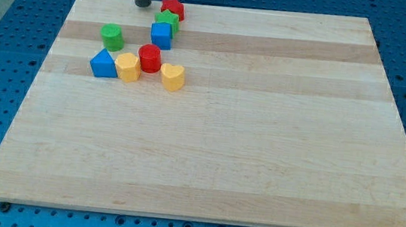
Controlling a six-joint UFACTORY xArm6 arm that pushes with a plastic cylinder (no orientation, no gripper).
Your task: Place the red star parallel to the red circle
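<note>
Your red star sits near the view's top edge of the wooden table, left of centre. Just below it comes the green block, which is star-shaped, and it appears to touch the star. Below that again, and touching it, is the blue cube, so these 3 form a short column running down the view.

The red circle stands lower still, a little to the left of the cube and just beside it. It is wedged between 2 yellow pieces: the yellow hexagon-like block on its left and the yellow heart on its lower right, both close enough to look in contact. The blue triangle-like block presses against the left side of the first yellow piece. The green cylinder stands apart, above that pair.

You have no claw on this arm, so there is no open or closed state to tell. My tip rests on the table just left of the red star, level with it, with a small gap showing between them.
</note>
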